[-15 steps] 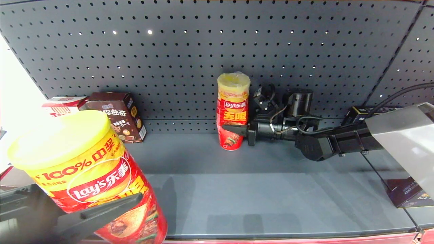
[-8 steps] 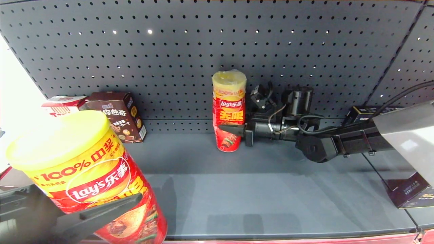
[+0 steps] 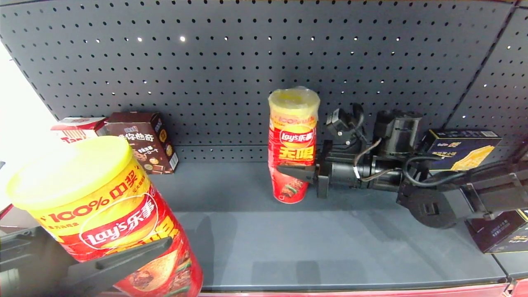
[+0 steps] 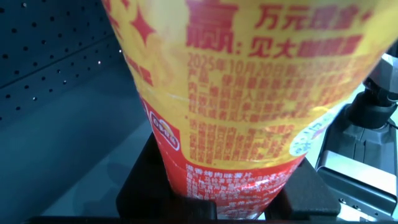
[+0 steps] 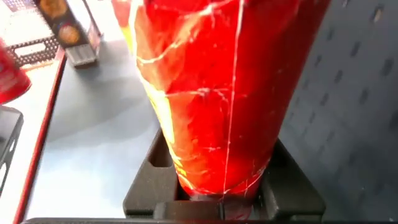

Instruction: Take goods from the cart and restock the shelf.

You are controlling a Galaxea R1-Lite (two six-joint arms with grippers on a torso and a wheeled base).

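Gripping one chip can [image 3: 292, 144] low down, our right jaws hold it upright at the back of the shelf [image 3: 330, 243], beside the pegboard [image 3: 231, 62]. Our left jaws clasp a second can [image 3: 103, 214] out front, likely next for stocking.

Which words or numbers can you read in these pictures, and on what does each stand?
"100%": yellow band of the near chip can.
"2025": that can's back, starting a date line.
Brand logos on it and the far chip can: not quoted.
Print on the brown box and the dark box: too small to read.
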